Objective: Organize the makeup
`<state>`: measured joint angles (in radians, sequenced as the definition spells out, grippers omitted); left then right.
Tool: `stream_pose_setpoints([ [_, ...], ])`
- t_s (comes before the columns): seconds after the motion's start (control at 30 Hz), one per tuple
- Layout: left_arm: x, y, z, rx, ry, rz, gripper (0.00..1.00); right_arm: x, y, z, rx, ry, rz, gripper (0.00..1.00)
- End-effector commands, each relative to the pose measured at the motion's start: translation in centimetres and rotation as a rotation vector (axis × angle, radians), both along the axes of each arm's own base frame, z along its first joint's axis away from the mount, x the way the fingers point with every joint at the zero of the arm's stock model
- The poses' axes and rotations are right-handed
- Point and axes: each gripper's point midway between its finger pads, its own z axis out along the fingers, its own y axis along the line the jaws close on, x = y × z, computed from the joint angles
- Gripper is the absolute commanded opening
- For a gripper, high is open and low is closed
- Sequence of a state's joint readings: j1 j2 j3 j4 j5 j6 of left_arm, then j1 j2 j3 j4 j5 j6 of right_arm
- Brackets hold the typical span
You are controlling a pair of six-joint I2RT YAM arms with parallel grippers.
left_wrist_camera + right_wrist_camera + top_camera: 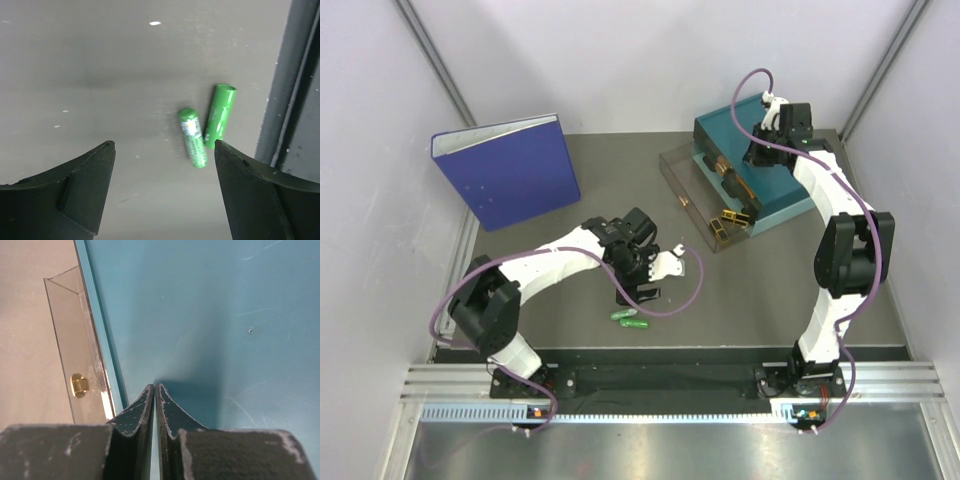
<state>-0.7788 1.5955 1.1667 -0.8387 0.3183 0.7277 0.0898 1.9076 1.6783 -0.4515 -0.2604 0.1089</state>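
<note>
Two green capsules [630, 319] lie side by side on the grey table near its front edge. In the left wrist view, one capsule [193, 137] lies left of the other [220, 116]. My left gripper [164, 145] hangs open just above the table; nothing is between its fingers, and the capsules lie just ahead of its right finger [250, 190]. Two gold-and-black cases [730, 222] lie in the pulled-out clear drawer [682, 175]. My right gripper [155, 386] is shut and empty over the teal drawer box top [210, 315].
A large blue binder [505, 170] stands at the back left. The teal drawer box [775, 185] sits at the back right. The drawer's clear front [67, 325] carries a gold knob [78, 385]. A dark rail [287, 100] runs along the table's front edge beside the capsules.
</note>
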Motion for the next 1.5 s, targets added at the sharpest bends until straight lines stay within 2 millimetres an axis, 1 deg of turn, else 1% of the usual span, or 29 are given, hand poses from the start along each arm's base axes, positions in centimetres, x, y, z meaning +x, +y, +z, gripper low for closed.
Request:
stream_pose_setpoints([
  [0.0,-1.8,0.2,-0.9,0.01,0.102,-0.023,0.83,-4.8,0.0,-8.4,-0.045,0.318,0.008,0.06],
  [0.2,-2.3,0.5,-2.7,0.058,0.158,-0.045,0.8,-4.8,0.0,-8.5,-0.042,0.316,0.009,0.06],
  [0.27,-2.3,0.4,-2.9,0.06,0.166,-0.046,0.8,-4.9,0.0,-8.6,-0.043,0.321,0.008,0.06],
  [0.47,-2.7,0.8,-4.3,0.098,0.199,-0.039,0.78,-4.8,0.0,-8.5,-0.045,0.315,0.008,0.06],
  [0.63,-1.7,0.7,-5.2,0.127,0.176,-0.036,0.75,-4.8,-0.1,-8.5,-0.045,0.317,0.008,0.06],
  [0.77,-1.5,0.8,-6.3,0.153,0.19,-0.035,0.72,-4.8,-0.1,-8.5,-0.043,0.317,0.006,0.06],
  [0.97,-0.8,0.6,-7.2,0.168,0.171,-0.011,0.71,-4.8,0.0,-8.6,-0.044,0.318,0.011,0.07],
  [1.03,-0.5,0.6,-7.4,0.176,0.168,0.0,0.68,-4.7,0.0,-8.5,-0.043,0.315,0.009,0.06],
  [1.07,-0.5,0.8,-7.8,0.189,0.177,0.0,0.66,-4.7,0.0,-8.5,-0.044,0.315,0.01,0.06],
  [1.17,-0.5,1.0,-8.3,0.221,0.191,-0.005,0.47,-4.7,0.0,-8.6,-0.044,0.318,0.009,0.07],
  [1.2,-0.3,0.9,-8.3,0.226,0.191,-0.005,0.39,-4.8,0.0,-8.7,-0.044,0.32,0.011,0.07],
  [1.23,-0.3,1.0,-8.4,0.232,0.196,-0.003,0.18,-4.8,0.0,-8.7,-0.044,0.321,0.009,0.07],
  [1.27,-0.4,1.0,-8.8,0.247,0.208,-0.003,0.12,-4.7,0.0,-8.7,-0.045,0.321,0.01,0.07],
  [1.33,-0.1,1.1,-9.0,0.271,0.21,0.015,0.1,-4.7,0.0,-8.7,-0.045,0.319,0.01,0.07],
  [1.37,0.0,1.2,-9.3,0.29,0.213,0.016,0.05,-4.7,0.0,-8.7,-0.046,0.319,0.011,0.07],
  [1.47,-0.1,1.7,-9.8,0.315,0.216,0.025,0.06,-4.7,-0.1,-8.7,-0.044,0.32,0.008,0.07],
])
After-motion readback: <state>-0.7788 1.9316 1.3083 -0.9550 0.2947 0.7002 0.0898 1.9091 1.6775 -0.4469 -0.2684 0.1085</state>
